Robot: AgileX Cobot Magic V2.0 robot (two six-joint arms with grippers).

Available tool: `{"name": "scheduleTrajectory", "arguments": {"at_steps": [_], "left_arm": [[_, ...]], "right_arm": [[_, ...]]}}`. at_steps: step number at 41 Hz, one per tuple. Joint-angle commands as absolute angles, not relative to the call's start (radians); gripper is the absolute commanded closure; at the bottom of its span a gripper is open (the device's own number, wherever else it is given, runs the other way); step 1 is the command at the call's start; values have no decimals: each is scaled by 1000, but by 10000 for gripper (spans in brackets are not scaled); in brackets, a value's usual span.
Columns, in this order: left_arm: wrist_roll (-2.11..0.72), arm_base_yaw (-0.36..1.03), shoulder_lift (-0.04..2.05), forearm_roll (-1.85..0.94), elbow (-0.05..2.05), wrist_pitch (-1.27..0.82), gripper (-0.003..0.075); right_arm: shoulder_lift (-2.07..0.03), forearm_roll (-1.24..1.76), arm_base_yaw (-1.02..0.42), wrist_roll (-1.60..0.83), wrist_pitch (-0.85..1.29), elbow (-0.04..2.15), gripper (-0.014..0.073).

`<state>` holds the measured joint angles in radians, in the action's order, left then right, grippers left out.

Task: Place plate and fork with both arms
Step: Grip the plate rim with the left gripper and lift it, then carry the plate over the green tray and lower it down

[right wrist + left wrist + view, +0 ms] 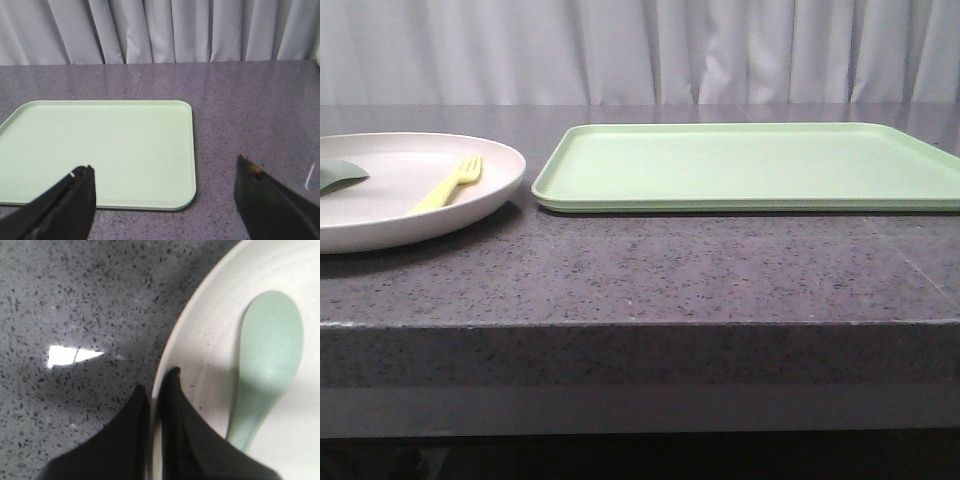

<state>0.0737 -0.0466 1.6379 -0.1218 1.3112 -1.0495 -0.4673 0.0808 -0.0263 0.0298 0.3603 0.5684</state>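
Note:
The off-white plate sits on the dark speckled table at the far left, partly out of the front view. The pale-yellow fork lies on it, tines pointing away. In the left wrist view my left gripper is shut on the plate's rim, one finger outside and one inside. My right gripper is open and empty, held up well back from the tray and pointing forward at it. Neither gripper shows in the front view. The fork is out of both wrist views.
A small teal-green spoon also lies on the plate, close to my left fingers in the left wrist view. A flat light-green tray lies right of the plate and shows in the right wrist view. Grey curtains hang behind the table.

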Motion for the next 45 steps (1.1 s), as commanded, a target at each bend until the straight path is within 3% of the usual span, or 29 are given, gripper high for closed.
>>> {"name": "scheduleTrajectory", "arguments": {"at_steps": [1,9,18,33,45], "left_arm": [[18,-96,1583,-208,1356,-1035,738],[-102,-192,1581,-453,1414,-1062,738],[-113,-179,1581,-541,1474,-1044,738],[-44,58,1709,-545,1639,-1000,738],[63,271,1919,-543,1899,-998,738]], "right_arm": [[-478,81,-23,20,292,602,1],[-478,81,-23,20,292,602,1],[-478,81,-23,20,292,602,1],[-478,81,-23,20,292,602,1],[-478,81,-23,20,296,602,1]]}}
